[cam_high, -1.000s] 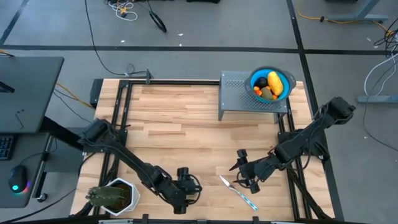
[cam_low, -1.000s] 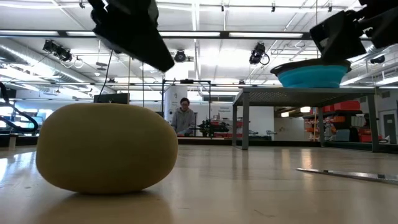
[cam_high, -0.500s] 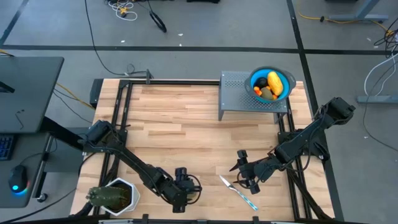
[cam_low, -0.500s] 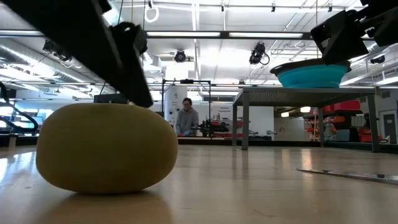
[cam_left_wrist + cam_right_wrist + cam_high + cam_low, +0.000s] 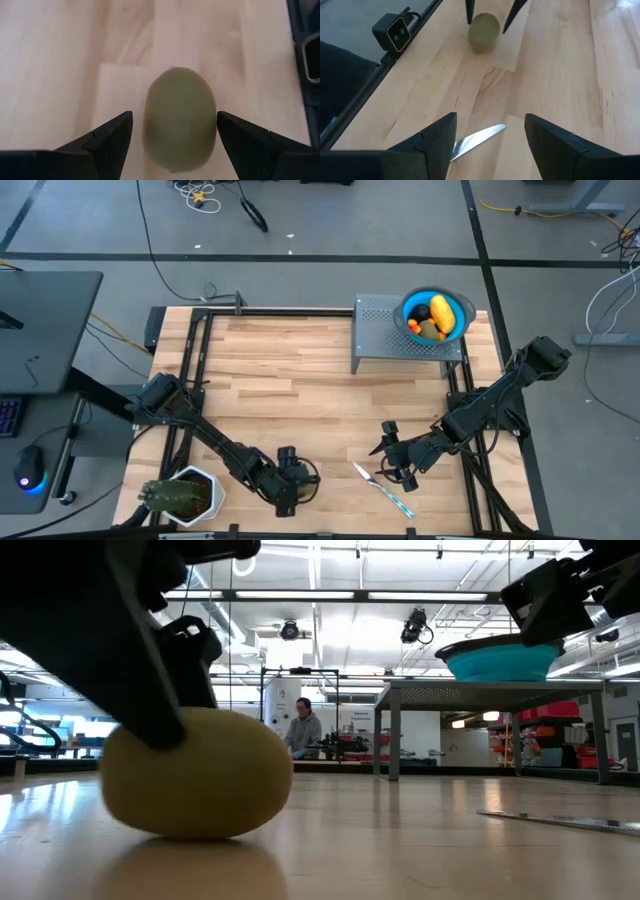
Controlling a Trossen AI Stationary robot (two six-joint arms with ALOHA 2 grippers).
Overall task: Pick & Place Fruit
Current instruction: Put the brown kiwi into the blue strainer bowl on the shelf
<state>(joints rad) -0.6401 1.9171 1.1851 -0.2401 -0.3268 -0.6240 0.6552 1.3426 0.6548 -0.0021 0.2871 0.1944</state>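
Note:
An olive-brown roundish fruit (image 5: 180, 125) lies on the wooden table near its front edge, resting on its underside (image 5: 195, 830). My left gripper (image 5: 175, 125) has come down over it, open, with one finger on each side; in the high view the left gripper (image 5: 298, 485) hides the fruit. From the right wrist view the same fruit (image 5: 483, 31) shows between the two left fingertips. My right gripper (image 5: 386, 465) hangs open over the knife (image 5: 385, 490), touching nothing. More fruit sits in the blue bowl (image 5: 462, 308). My left gripper straddles the olive-brown fruit, coming down at a slant from the table's left. One fingertip (image 5: 225, 125) stands right at the fruit's side (image 5: 214, 127); whether it touches I cannot tell. The other leaves a small gap. The fruit lies on the table.
The blue bowl stands on a grey perforated stand (image 5: 375, 340) at the far right. A spiky green plant in a white pot (image 5: 180, 495) is at the near left corner. A small camera (image 5: 395, 32) sits at the table's front edge. Bare wood lies between.
My left gripper has come down and a little toward the table's left, so its fingers now flank the olive-brown fruit. In the low view the fruit has shifted slightly sideways and looks narrower, still on the table. The right arm has kept still.

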